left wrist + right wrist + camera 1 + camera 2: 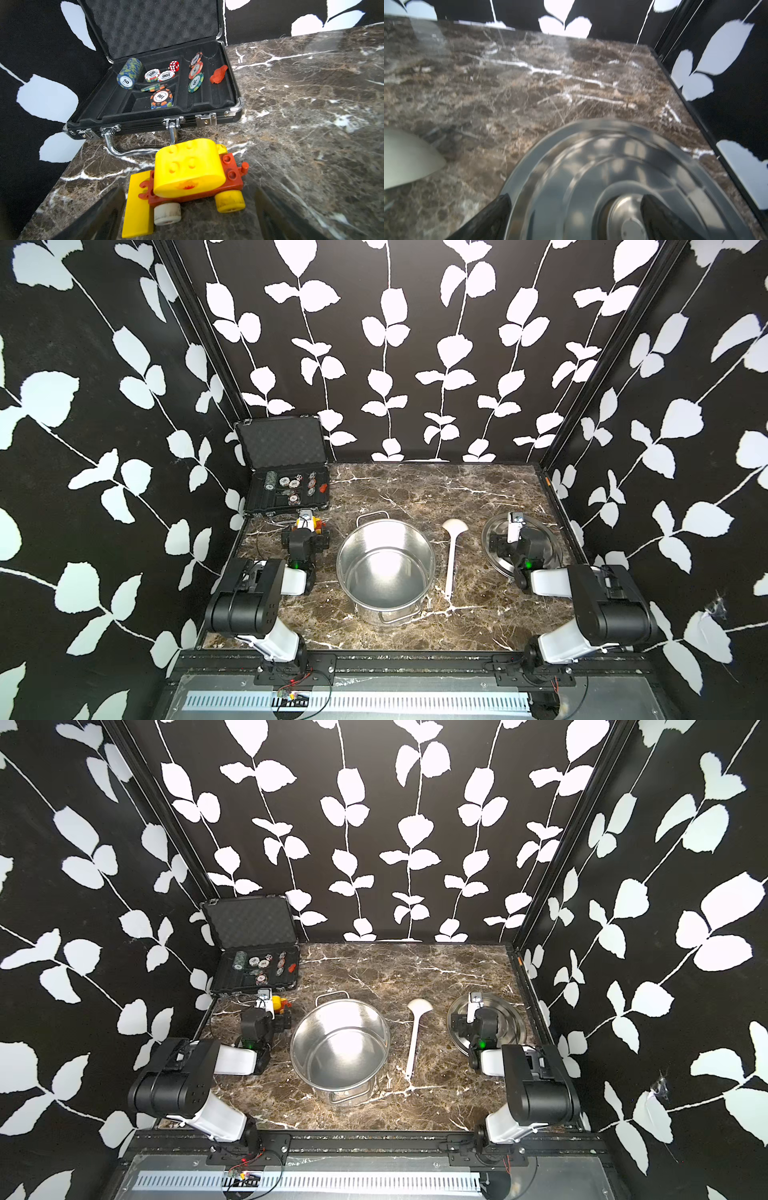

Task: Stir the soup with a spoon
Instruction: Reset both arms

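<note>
- Fingers on both arms: how did they stand?
- Left fingers (99,218) were spread wide, gripping nothing. Only their dark, blurred tips showed at the lower edge of the left wrist view. Right fingers (494,216) were parted just as wide and empty above the steel lid (591,162), with its knob (627,220) between them at the bottom of the frame.
- And the spoon (452,560) (414,1040)?
- It was white and lay flat on the bench (457,489), right of centre in both top views, between the pot (409,543) and the lid, touching neither. Its bowl pointed toward the top of the frame, its handle toward the bottom. The right wrist view cut it down to a pale smear at the left edge.
- What was hard to make out?
- That whole wrist view was smeared. From above, the right arm (602,605) covered the lid's middle, and the left arm (249,597) hid most of a yellow-and-red toy car (193,176). Glare filled the pot's floor, so I could not tell whether liquid lay in it.
- Any writing?
- Yes, in the open black case (145,122), left of centre in the top views. Several poker chips (161,97) read "100", a stacked roll (126,80) read "50", and one tilted chip seemed to read "20". The finer lettering around their rims was too small to be sure of. A red die (174,65) lay among them.
</note>
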